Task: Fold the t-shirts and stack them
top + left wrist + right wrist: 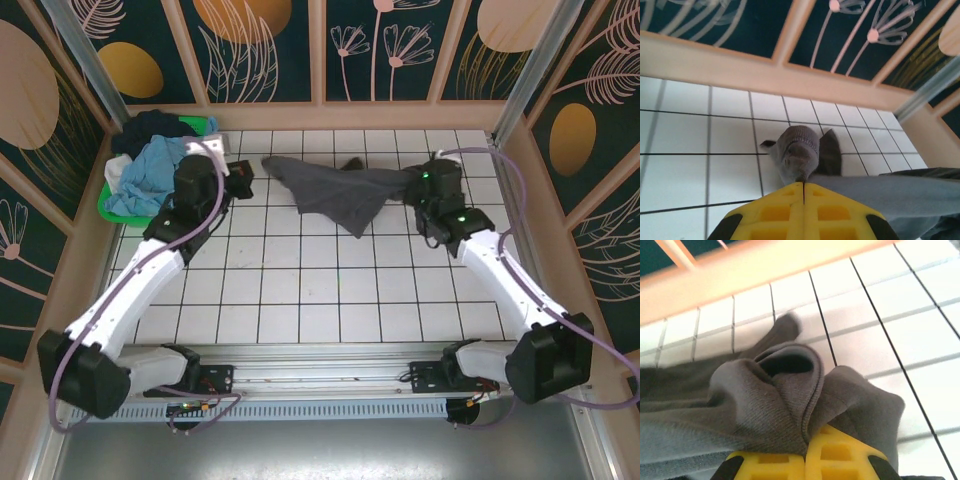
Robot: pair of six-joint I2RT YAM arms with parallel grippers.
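One grey t-shirt (pixel 335 195); one blue shirt (pixel 148 175) — one green basket (pixel 106 207).

The tabletop (pixel 300 290) is white, ruled by thin dark lines into squares, and takes up the middle of the top view. A pale wooden rim (pixel 330 117) runs along its far edge in the upper part of the frame, and a wooden side board (pixel 80 260) slopes down at the left. Behind the rim stand dark teal wall panels (pixel 420 75), printed with pale line-drawn flowers and leaves and orange-gold ovals (pixel 137 68) (the biggest cut off at upper centre). Light wooden battens (pixel 317 50) part the panels. A silvery metal post (pixel 82 45) rises at the upper left corner. A metal rail (pixel 320 378) crosses the bottom, with a grey sheet (pixel 320 450) below. The light is soft and even.
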